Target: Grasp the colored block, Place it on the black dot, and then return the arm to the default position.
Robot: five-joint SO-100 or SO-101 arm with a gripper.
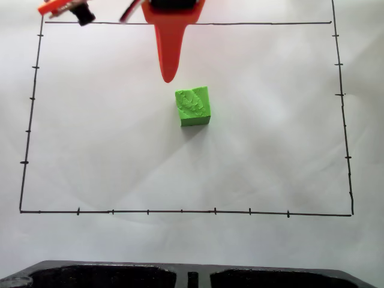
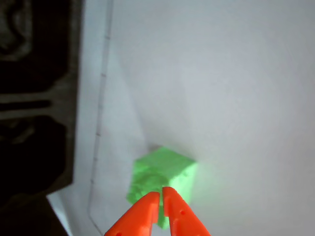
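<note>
Fixed view first: we read no writing or brand anywhere, just a hand-drawn black border (image 1: 180, 211) with small tick marks on white paper (image 1: 108, 132). We see the block (image 1: 192, 106), lime green with a bumpy top, sitting a little above the middle of the bordered area, slightly turned against the border lines. Open paper lies on every side of it, and it is well apart from all four border lines. Our arm (image 1: 173, 24) comes in at the top edge, its orange pointed finger (image 1: 169, 57) hanging just above the block's upper left corner in this view, with a slim strip of paper showing between tip and block. Along the bottom edge we catch a dark tray-like rim (image 1: 192, 273).

Wrist view now: our gripper (image 2: 161, 195) pokes up from the bottom edge, the two orange tips nearly together with only a thin slit between them, holding nothing. We see them overlapping the block (image 2: 165, 169) in this view; whether they touch it we cannot tell. A faint border line (image 2: 101, 98) runs left of the block, with dark structure (image 2: 34, 98) beyond it.
</note>
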